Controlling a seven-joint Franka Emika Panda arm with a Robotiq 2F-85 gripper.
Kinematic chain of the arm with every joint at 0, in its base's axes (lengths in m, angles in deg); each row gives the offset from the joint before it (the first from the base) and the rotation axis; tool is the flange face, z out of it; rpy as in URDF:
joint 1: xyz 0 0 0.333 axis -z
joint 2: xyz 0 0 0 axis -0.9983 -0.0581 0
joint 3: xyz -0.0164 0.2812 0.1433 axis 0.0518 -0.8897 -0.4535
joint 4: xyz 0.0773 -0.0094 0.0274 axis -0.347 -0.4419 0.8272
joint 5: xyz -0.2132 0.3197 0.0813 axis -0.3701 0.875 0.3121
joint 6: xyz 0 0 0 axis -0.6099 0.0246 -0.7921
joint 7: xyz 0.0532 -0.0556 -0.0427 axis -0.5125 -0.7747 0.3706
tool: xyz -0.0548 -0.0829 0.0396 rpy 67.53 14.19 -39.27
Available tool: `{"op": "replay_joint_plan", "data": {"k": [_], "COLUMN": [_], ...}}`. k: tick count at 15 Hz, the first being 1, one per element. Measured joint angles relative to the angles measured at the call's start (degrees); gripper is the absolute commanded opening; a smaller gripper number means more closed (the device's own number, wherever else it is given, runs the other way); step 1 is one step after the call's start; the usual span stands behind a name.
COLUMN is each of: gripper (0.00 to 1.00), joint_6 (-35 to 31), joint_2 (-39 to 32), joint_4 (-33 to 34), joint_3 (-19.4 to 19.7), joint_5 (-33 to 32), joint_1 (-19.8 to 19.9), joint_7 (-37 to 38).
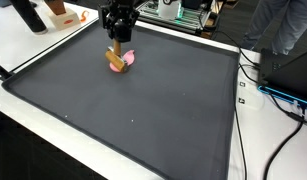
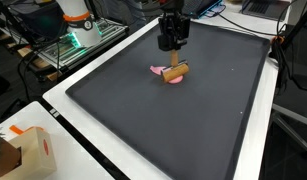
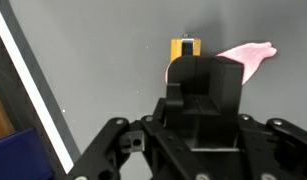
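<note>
My gripper (image 1: 117, 42) is over the far part of a black mat (image 1: 143, 110) and points down. It looks shut on the tan wooden handle of a small roller, which hangs below the fingers. The roller's lower end touches or sits just above a pink piece of dough that lies flattened on the mat. The gripper (image 2: 174, 48), the roller (image 2: 176, 70) and the dough (image 2: 161, 72) show in both exterior views. In the wrist view the black fingers (image 3: 198, 68) hide most of the roller (image 3: 183, 47), and the pink dough (image 3: 248, 55) spreads to its right.
The mat lies on a white table (image 1: 53, 135). A cardboard box (image 2: 28, 150) stands at a table corner. Cables (image 1: 263, 85) run off the mat's side. A person (image 1: 283, 25) and lab equipment (image 2: 78, 25) are beyond the table.
</note>
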Motion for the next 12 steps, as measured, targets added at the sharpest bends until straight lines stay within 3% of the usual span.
{"op": "replay_joint_plan", "data": {"k": [5, 12], "gripper": [0.24, 0.24], "joint_6": [2.6, 13.7], "joint_2": [-0.3, -0.2], "joint_4": [0.4, 2.9], "joint_3": [-0.1, -1.5], "joint_5": [-0.4, 4.8], "joint_1": [-0.1, -0.5], "joint_7": [-1.9, -16.4]}}
